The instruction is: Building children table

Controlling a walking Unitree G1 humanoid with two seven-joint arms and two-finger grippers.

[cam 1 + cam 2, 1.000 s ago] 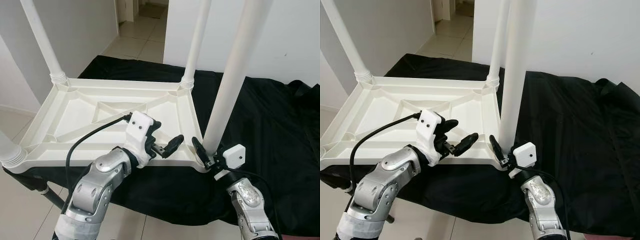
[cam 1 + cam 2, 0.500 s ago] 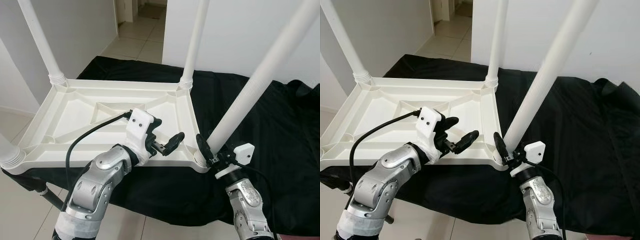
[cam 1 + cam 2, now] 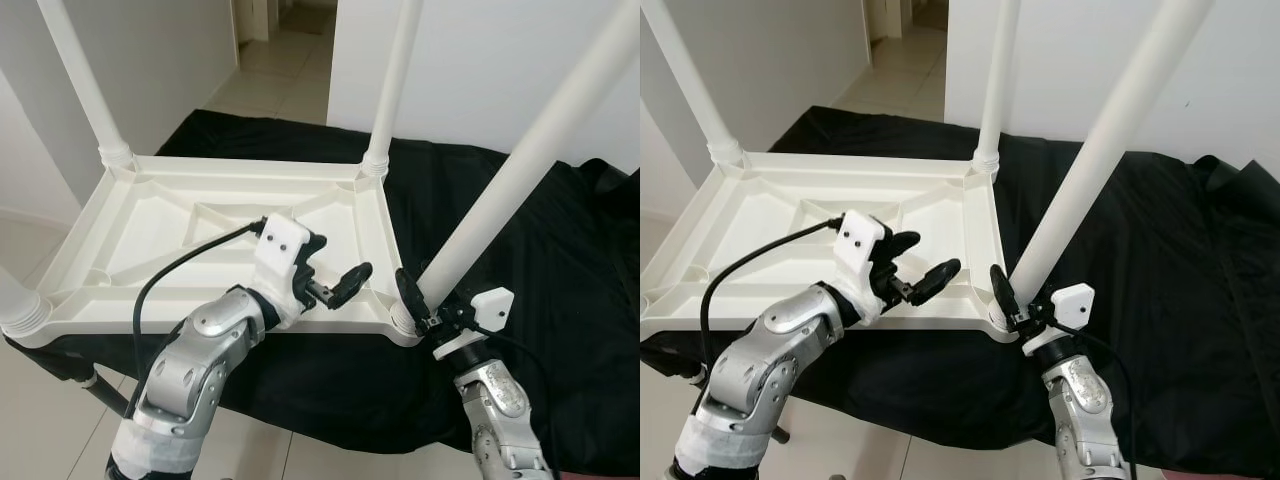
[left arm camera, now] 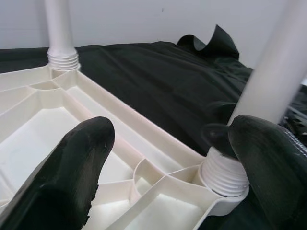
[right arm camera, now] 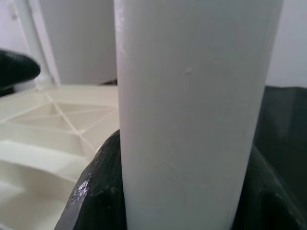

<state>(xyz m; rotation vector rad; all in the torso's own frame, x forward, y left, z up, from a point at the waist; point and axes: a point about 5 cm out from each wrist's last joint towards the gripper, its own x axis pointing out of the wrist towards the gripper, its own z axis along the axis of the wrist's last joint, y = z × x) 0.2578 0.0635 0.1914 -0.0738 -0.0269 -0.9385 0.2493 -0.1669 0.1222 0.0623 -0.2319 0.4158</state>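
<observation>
The white plastic children's table top (image 3: pixel 200 235) lies upside down, ribbed underside up, on a black cloth (image 3: pixel 560 260) that covers the worktop beneath it. Taking that upturned top as landmark: a white plastic leg (image 3: pixel 85 85) stands upright in its far left corner, another white leg (image 3: pixel 395 75) in its far right corner, and the threaded base of a third (image 3: pixel 22 312) sits at its near left corner. At its near right corner, the fourth long white tubular leg (image 3: pixel 520 170) leans away from the top towards the robot's right, its ribbed foot (image 4: pixel 224 173) at the corner socket. The right pincer (image 3: pixel 420 305) is clenched around this leg just above the socket. The left pincer (image 3: pixel 335 285) hovers over the top's near edge, beside that corner, fingers (image 4: pixel 72 167) spread and holding nothing.
</observation>
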